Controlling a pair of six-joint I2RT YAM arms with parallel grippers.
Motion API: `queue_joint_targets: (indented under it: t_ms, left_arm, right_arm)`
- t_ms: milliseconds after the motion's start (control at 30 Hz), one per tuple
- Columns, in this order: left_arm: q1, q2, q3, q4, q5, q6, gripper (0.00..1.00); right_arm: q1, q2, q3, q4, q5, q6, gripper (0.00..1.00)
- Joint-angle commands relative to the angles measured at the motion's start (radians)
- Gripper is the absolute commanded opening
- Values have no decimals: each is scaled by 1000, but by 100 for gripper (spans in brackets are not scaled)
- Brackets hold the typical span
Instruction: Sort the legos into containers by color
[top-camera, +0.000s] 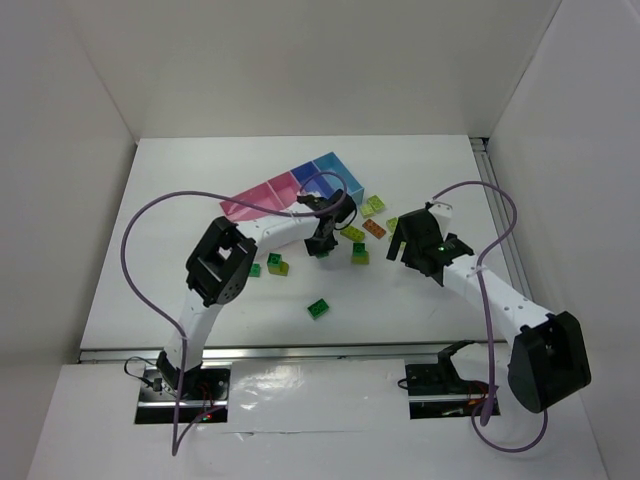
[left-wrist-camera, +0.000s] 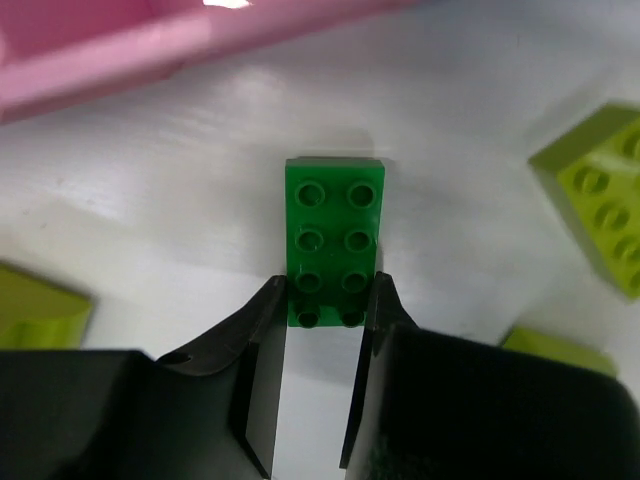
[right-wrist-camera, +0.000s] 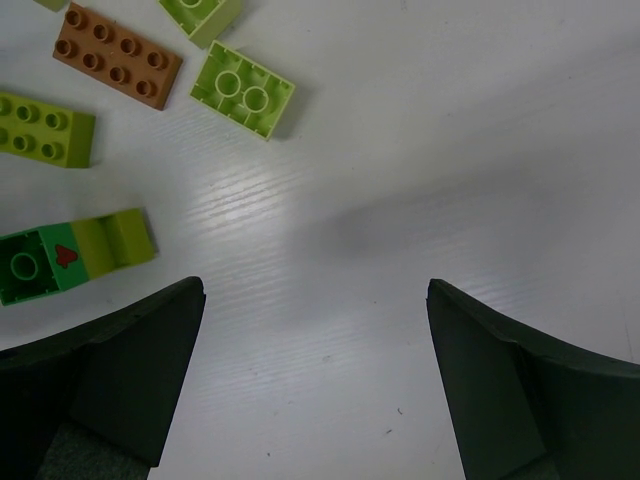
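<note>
- Top view: we see the containers at 12 o'clock, legos scattered below, the left gripper among them, the right gripper at 3 o'clock.
- Left wrist: jaws clench the dark green brick by its near end; pink bin at 11 o'clock.
- Right wrist: jaws released wide; the green brick at 9 o'clock bears an unreadable red mark.

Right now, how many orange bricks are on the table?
1. The orange brick lies near the right gripper, among yellow-green bricks. Others may be hidden.
</note>
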Motion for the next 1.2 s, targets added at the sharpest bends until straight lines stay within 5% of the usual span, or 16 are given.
queue_joint_targets:
  t_ms: [0,400,667,767,800,1167]
  left_arm:
    - [-42,-138,-37,-12,-69,87,19]
    - [97,-356,-37,-57,-176,231,19]
    - [307,-315,-34,-26,-47,294,27]
    - [347,-276,9,-26,-14,308,42]
    - [359,-253,23,-26,0,319,61]
    - [198,-324,5,1,81,445,60]
  right_arm:
    - [7,-51,-21,30,-4,1,99]
    - [7,-49,-2,30,16,-8,99]
    - [7,-40,-13,30,25,-8,99]
    - [7,-29,-13,30,15,1,99]
    - [7,-29,-13,30,6,1,99]
    - [7,-60,-33,20,29,1,99]
